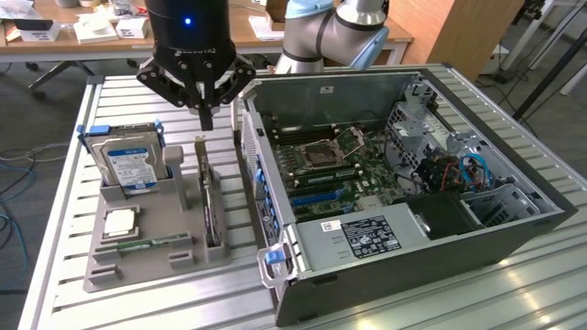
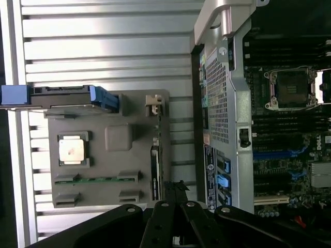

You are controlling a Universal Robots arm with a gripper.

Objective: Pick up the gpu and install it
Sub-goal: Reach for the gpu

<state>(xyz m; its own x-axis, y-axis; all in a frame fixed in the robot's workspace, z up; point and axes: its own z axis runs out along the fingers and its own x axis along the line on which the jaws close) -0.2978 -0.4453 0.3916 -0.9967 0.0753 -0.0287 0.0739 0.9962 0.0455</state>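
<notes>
While the claw [image 1: 206,120] hangs closed and empty, the gpu [image 1: 212,206] just below it is not yet picked, and grasping needs the claw opened.

This looks like a robotics lab or workshop. A robot arm [image 1: 321,34] stands at a slatted aluminium bench [image 1: 513,289] that carries an opened PC case [image 1: 413,275] and a grey parts tray [image 1: 137,265]. Behind it, wooden desks [image 1: 92,48] hold small boxes [image 1: 41,29], and cables [image 1: 14,165] trail across the floor.

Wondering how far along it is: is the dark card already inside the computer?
No, the gpu stands on edge in the gray tray beside the computer.
</notes>
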